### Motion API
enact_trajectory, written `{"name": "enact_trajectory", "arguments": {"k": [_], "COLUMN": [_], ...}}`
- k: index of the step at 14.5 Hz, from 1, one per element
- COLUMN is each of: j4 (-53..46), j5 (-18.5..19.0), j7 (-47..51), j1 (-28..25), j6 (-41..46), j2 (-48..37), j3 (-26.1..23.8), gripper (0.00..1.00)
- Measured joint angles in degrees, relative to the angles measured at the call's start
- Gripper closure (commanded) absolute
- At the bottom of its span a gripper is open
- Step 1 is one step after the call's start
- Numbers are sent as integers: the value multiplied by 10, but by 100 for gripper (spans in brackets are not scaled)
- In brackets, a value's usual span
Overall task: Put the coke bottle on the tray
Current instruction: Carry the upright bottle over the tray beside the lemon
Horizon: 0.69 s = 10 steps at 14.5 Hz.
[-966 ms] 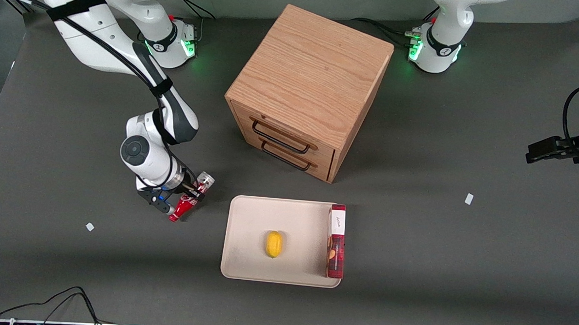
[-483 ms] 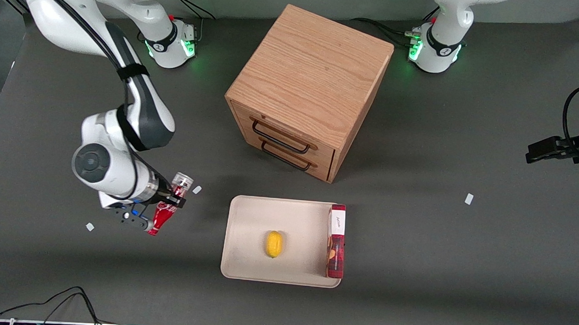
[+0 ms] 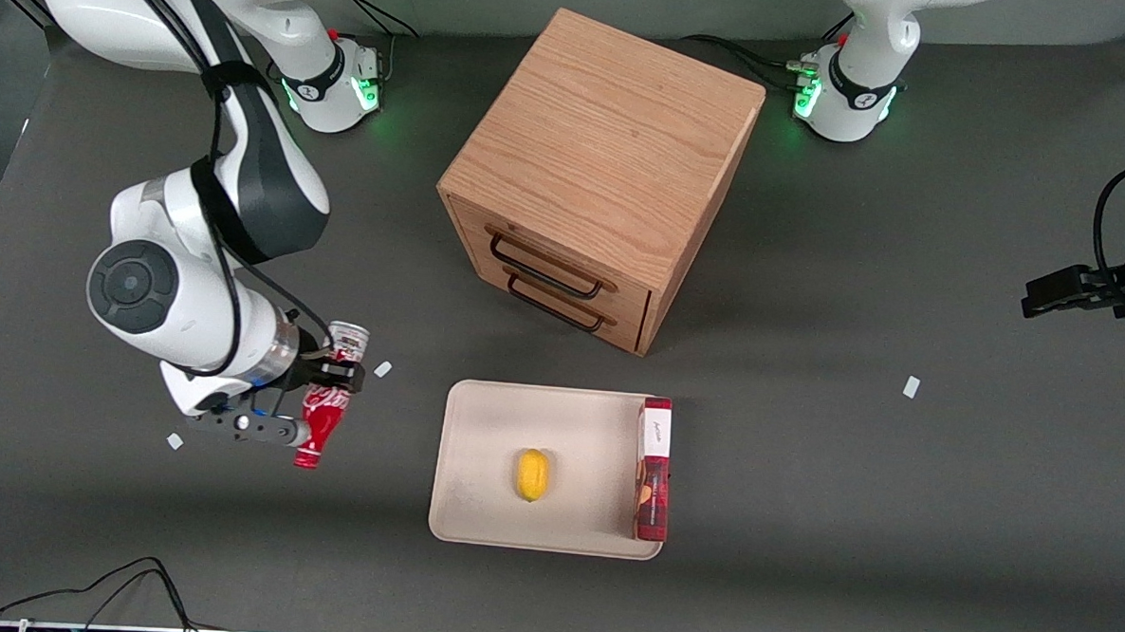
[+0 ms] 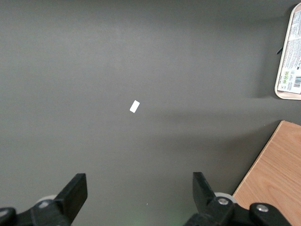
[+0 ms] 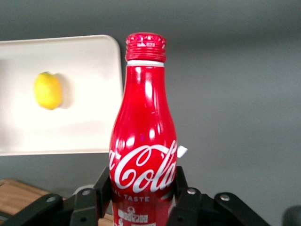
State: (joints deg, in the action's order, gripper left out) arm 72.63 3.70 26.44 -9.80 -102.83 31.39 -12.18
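My right gripper (image 3: 324,393) is shut on the coke bottle (image 3: 327,403), a slim red bottle with white script. It holds the bottle in the air above the table, tilted, neck pointing toward the front camera. In the right wrist view the bottle (image 5: 142,141) sits between the two black fingers (image 5: 186,197). The cream-beige tray (image 3: 491,427) lies on the table beside the bottle, toward the parked arm's end; it also shows in the right wrist view (image 5: 89,70). The bottle is apart from the tray.
A yellow lemon (image 3: 532,474) lies in the tray, and a red rectangular box (image 3: 653,467) lies along its rim. A wooden two-drawer cabinet (image 3: 597,175) stands farther from the camera than the tray. Small white paper scraps (image 3: 383,369) lie on the table.
The right arm has lifted and carried the bottle away from the tray, toward the working arm's end, and the wrist has turned so the bottle's neck points more straight toward the front camera.
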Motion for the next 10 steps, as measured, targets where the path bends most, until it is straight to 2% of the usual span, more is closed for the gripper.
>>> {"name": "enact_trajectory", "arguments": {"k": [4,7,10], "j4": [-63,-75,-79], "j5": [8,48,60], "j7": [-5,-7,-7], "j1": [-19,-34,-38], "j6": [-38,-95,-140], "j2": [97,161,197], "j3": [-25,-25,-25], "gripper": [94,94,94]}}
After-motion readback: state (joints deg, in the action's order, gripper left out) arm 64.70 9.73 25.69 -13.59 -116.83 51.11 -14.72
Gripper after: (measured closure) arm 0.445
